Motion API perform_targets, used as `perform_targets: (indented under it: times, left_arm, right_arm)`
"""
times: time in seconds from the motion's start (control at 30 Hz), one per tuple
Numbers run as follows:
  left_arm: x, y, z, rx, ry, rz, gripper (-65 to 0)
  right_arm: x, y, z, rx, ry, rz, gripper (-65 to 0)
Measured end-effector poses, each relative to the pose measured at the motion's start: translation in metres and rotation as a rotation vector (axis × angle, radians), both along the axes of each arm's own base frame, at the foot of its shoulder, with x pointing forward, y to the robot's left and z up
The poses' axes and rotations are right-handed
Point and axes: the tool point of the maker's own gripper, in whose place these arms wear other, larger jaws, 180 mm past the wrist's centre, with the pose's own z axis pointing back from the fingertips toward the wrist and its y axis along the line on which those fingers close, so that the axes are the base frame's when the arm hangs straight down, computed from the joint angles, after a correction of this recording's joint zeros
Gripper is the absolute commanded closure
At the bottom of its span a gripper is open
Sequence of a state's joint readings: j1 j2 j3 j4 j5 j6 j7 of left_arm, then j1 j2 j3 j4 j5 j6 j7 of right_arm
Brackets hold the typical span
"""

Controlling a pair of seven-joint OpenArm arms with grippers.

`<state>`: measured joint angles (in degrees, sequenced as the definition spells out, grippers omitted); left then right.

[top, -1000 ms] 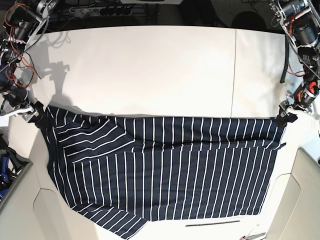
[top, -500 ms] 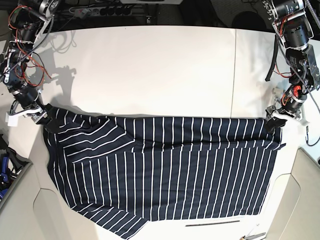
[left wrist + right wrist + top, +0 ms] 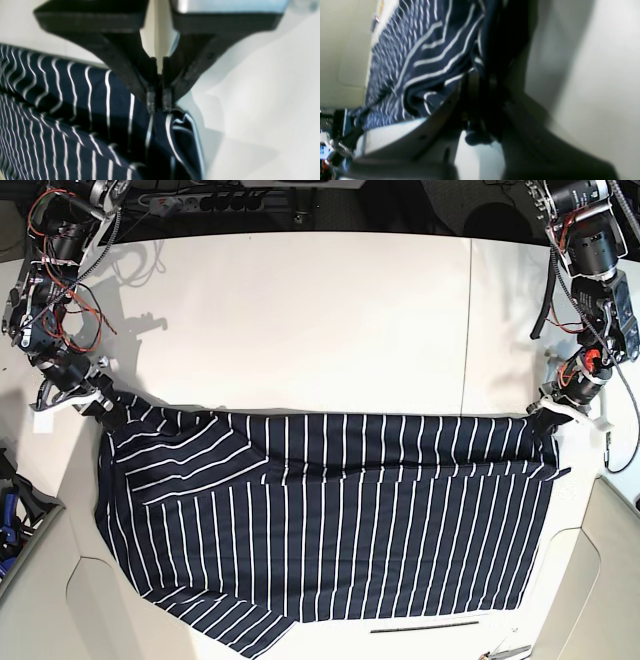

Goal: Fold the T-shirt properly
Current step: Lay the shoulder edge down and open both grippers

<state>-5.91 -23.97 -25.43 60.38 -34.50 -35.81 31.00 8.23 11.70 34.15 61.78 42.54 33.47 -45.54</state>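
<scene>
The T-shirt (image 3: 330, 520), dark navy with thin white stripes, lies spread over the near half of the white table (image 3: 300, 320), its upper edge running almost straight from side to side. My left gripper (image 3: 547, 420) is at the shirt's upper right corner. In the left wrist view the left gripper (image 3: 158, 103) is shut on a pinch of the T-shirt (image 3: 75, 100) at its edge. My right gripper (image 3: 103, 408) sits at the upper left corner. The right wrist view is dark and blurred, with the T-shirt (image 3: 425, 50) bunched into the right gripper (image 3: 480, 100).
A seam (image 3: 468, 320) runs front to back through the table on the right. Cables lie beyond the left edge. A thin dark strip (image 3: 425, 626) lies near the front edge, below the shirt's hem. Beige padded panels (image 3: 600, 580) flank the near corners.
Both grippers have closed on the shirt's upper corners. Each has shifted a little inward along the upper edge, and the corners have drawn in with them.
</scene>
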Motion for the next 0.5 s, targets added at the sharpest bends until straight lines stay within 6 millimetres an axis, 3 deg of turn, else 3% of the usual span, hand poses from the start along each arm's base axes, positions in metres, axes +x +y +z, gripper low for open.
perform_targets:
  times: [0.1,0.3,0.4,0.5]
  left_arm:
    - [0.002,0.0,0.009,0.015,0.006,-0.025,0.0]
    - [0.008,-0.01,0.043,0.065,-0.049,-0.094,0.0]
    - [-0.002,-0.014,0.043,0.086,-0.04,-0.117,0.0]
    - [-0.017,-0.015,0.031,0.094,0.005,-0.127,0.0]
  right_arm:
    - [-0.005,0.003,0.009,-0.019,0.013,0.043,0.0]
    - [-0.001,-0.01,0.055,-0.076,-0.092,0.066,0.0]
    - [-0.017,-0.014,0.053,-0.116,-0.074,0.079,0.0]
    - [-0.038,-0.016,0.042,-0.144,-0.025,0.094,0.0]
